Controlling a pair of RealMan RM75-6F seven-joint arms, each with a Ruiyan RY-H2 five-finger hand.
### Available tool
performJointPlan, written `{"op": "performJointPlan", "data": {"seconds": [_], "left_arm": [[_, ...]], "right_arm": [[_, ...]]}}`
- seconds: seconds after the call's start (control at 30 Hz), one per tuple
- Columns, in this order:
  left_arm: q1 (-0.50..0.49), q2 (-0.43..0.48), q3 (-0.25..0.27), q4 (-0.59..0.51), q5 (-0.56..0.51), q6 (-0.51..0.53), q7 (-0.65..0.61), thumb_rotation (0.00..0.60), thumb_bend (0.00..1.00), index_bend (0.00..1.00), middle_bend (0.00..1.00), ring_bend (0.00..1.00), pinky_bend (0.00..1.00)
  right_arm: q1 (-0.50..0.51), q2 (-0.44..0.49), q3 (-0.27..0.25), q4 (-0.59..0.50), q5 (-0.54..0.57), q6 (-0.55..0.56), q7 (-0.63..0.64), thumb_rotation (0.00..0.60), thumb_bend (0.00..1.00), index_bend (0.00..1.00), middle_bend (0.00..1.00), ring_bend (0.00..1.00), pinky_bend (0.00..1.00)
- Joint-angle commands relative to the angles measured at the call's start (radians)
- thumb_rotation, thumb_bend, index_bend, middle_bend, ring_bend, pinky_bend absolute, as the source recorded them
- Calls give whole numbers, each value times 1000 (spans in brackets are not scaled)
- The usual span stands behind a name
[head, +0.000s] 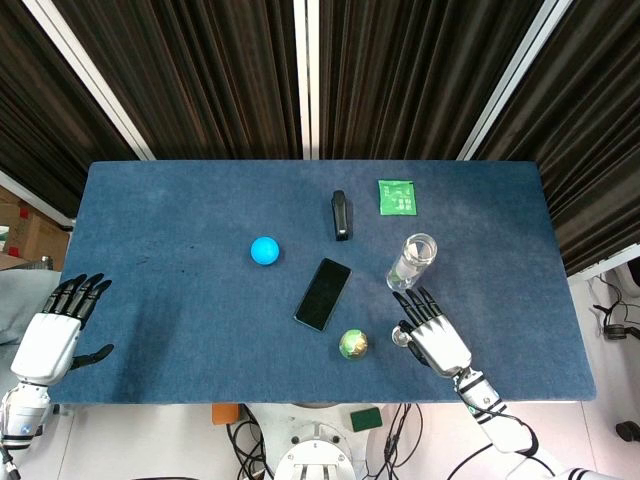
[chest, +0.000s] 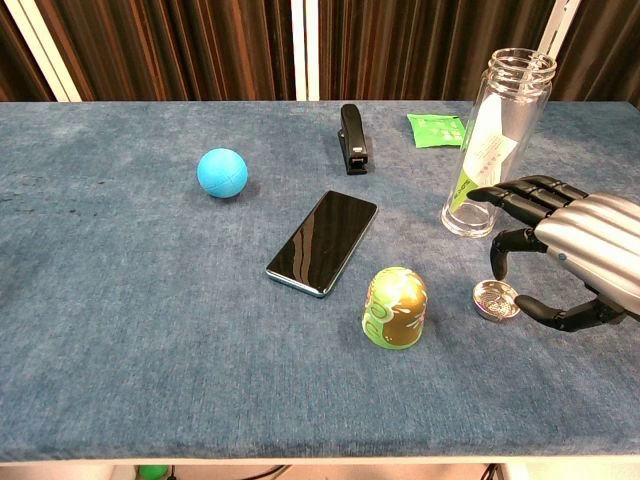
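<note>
Blue table (head: 180, 300): right hand (chest: 585, 255) fingers spread beside jar (chest: 497, 140), its label unreadable.

One ball (head: 264, 250), phone (head: 323, 293), stapler (head: 341, 214), bottle (head: 412, 261), lid (chest: 497, 299), packet (head: 397, 196), doll (chest: 394, 307)

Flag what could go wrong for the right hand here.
The right hand hovers open by the tall empty bottle; a fingertip brush could topple it. The small lid lies flat under the fingers, so it may skid rather than lift. The green dome stands close enough to be bumped.
</note>
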Motion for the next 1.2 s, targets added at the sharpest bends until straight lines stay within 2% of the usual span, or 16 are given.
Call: {"op": "performJointPlan", "data": {"seconds": [0.03,0.6,1.2], "left_arm": [[0,-1,-1,4,-1,0,-4,600,36,95,79,51,120],[1,0,-1,10,-5,-3,-8,600,36,96,80,51,120],[4,1,-2,20,-10,-3,-21,600,36,96,79,51,120]], "right_arm": [[3,-6,-2,4,6,0,-2,600,371,489,0,0,0],[24,-21,-12,21,34,-9,-18,600,409,517,0,0,0],[38,-41,-20,34,53,-6,-23,600,423,598,0,0,0]]}}
